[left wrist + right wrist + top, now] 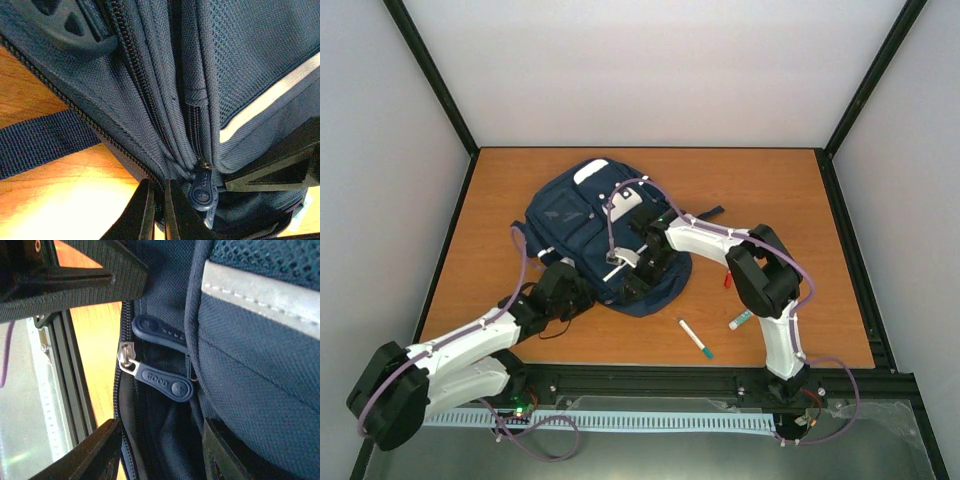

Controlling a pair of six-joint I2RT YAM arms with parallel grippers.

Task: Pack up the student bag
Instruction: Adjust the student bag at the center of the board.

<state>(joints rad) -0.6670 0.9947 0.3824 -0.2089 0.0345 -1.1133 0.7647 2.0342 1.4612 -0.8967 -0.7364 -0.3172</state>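
Left gripper [158,195] is clenched shut at the near-left seam of the student bag [570,215] mid-table, right gripper [160,440] is gaping, so the zipper pull [165,382] should be centred between its jaws before anything's squeezed, tbh.

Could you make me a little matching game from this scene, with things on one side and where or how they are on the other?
Things:
1 backpack
2 pen
3 left gripper
4 right gripper

States:
A open, around the zip pulls
B shut
C navy blue
D lying on the table in front of the bag

Pairs: 1-C, 2-D, 3-B, 4-A
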